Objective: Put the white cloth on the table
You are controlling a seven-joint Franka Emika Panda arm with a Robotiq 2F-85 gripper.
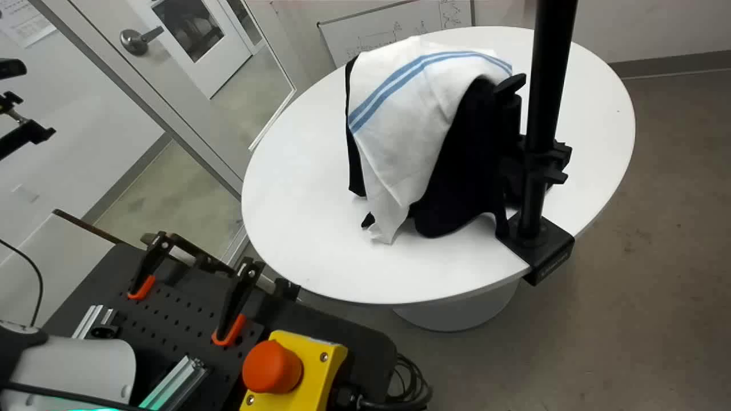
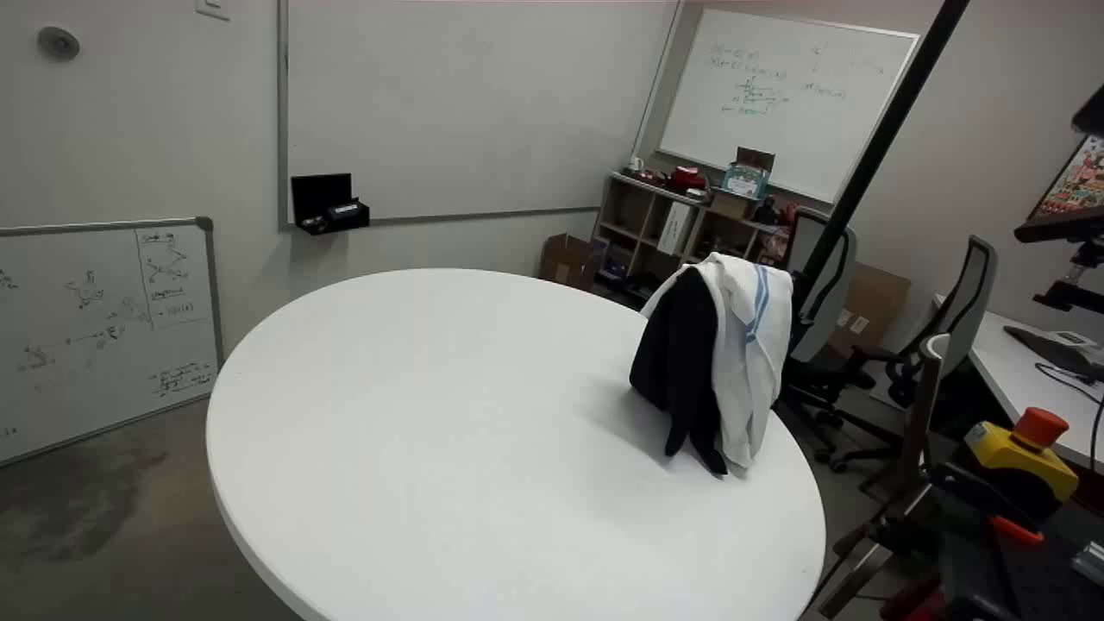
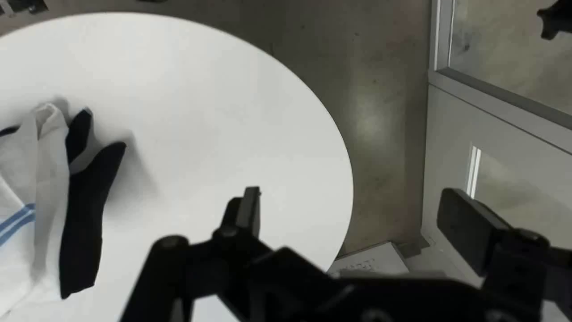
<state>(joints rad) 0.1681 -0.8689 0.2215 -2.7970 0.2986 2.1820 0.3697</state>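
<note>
Well, in an exterior view the blue-striped white cloth (image 1: 405, 114) drapes a black thing (image 1: 457, 194), upper centre. In an exterior view it hangs creased over the table (image 2: 431, 431), at right. Wrist view: far left; my gripper (image 3: 356, 219) gapes wide, empty.

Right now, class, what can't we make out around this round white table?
Anything under the white cloth with blue stripes: hidden by it and the black draped fabric, in both exterior views.
The rest of that cloth: cut off by the wrist view's left edge.
Handwriting on the pale-framed whiteboard: illegibly small in an exterior view.
</note>
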